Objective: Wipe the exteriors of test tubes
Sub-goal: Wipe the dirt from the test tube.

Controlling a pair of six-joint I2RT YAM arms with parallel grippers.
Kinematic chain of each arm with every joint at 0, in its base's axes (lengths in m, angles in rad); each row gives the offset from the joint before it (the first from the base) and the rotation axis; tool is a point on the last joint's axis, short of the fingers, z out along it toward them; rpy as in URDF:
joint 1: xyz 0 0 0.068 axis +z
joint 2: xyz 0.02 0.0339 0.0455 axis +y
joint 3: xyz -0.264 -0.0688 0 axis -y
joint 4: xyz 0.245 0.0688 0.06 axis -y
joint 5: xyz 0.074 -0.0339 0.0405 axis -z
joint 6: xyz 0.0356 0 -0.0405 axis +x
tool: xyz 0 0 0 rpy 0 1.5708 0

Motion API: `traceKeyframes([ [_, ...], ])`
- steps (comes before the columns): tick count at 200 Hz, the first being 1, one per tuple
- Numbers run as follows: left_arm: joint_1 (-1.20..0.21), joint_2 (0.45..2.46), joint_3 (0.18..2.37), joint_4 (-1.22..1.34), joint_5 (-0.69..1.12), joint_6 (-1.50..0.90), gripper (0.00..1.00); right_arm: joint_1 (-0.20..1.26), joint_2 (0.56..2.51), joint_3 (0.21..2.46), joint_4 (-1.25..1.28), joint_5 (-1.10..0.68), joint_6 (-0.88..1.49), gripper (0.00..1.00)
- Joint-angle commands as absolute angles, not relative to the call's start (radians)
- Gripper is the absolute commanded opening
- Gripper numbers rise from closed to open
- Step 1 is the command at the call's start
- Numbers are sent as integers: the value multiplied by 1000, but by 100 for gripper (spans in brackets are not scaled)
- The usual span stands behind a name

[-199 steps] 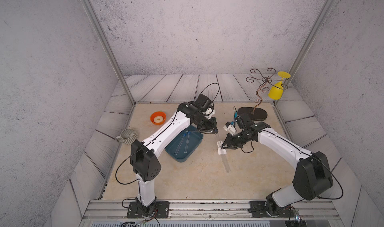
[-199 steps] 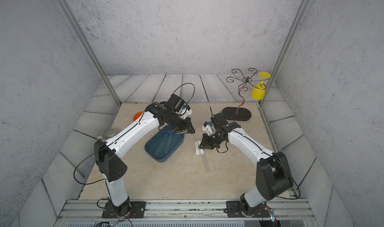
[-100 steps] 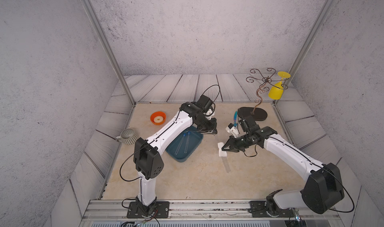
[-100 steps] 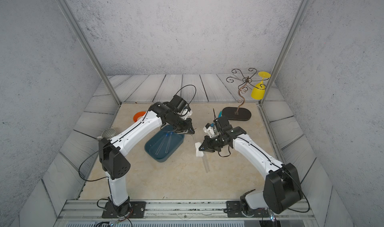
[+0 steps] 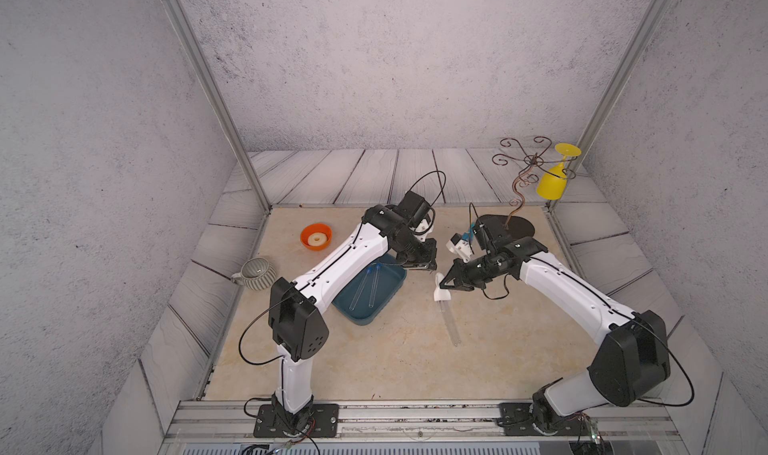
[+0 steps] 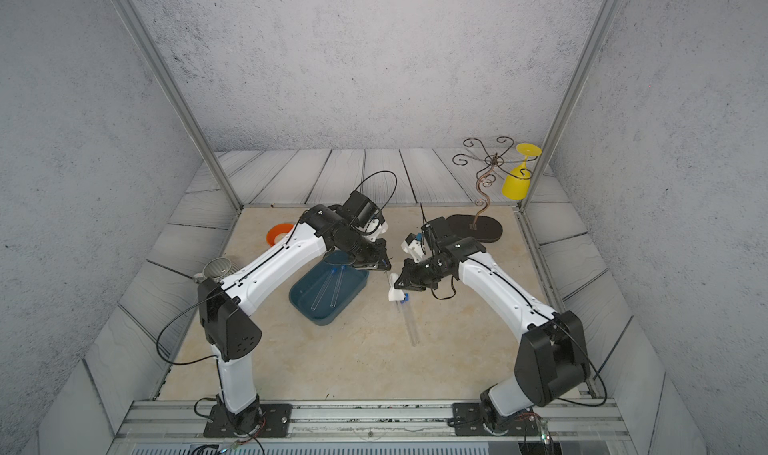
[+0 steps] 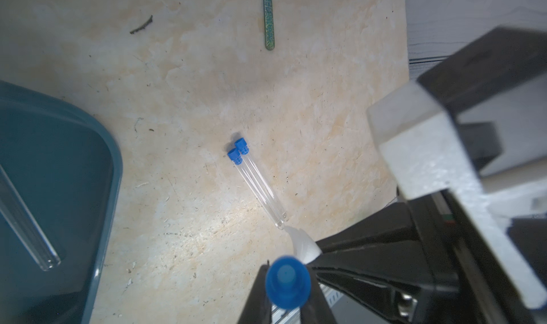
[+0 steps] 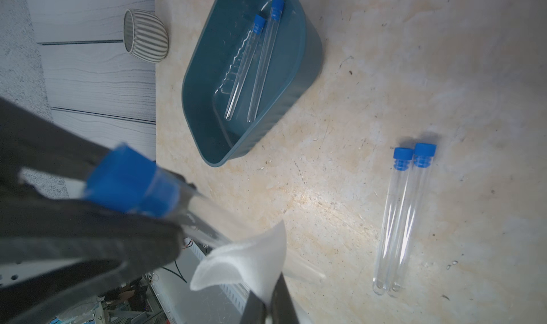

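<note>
Left gripper point(image 5: 424, 264) is clamped on a blue-capped test tube point(image 7: 287, 281), held just past the blue tray's point(image 8: 310, 65) far right corner. The right gripper point(image 5: 444, 284) pinches a white wipe point(image 8: 245, 263) that laps over the tube's glass (can't tell how snug). Two tubes point(image 8: 251, 62) lie inside the tray. A pair of tubes point(image 8: 399, 219) lies touching on the table point(image 5: 374, 369), well off the tray's right rim. Bare tabletop runs from the tray's near rim to the rail point(image 5: 415, 409).

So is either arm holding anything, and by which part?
The left tool grips a test tube near its blue cap. The right tool pinches a white pad by one edge.
</note>
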State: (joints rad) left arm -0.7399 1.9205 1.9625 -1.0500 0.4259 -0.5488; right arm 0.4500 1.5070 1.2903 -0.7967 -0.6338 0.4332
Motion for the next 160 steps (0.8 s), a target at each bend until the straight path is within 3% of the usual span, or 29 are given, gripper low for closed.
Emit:
traceKeyframes([
  [1, -747, 1916, 1957, -1079, 421, -522, 14, 445, 1544, 1325, -837, -608, 393, 7],
  [93, -749, 1888, 1960, -1054, 484, -531, 14, 432, 1609, 1305, -792, -626, 383, 7],
  [160, -740, 1935, 2010, -1084, 430, -527, 14, 433, 1491, 1206, -792, -652, 420, 6],
])
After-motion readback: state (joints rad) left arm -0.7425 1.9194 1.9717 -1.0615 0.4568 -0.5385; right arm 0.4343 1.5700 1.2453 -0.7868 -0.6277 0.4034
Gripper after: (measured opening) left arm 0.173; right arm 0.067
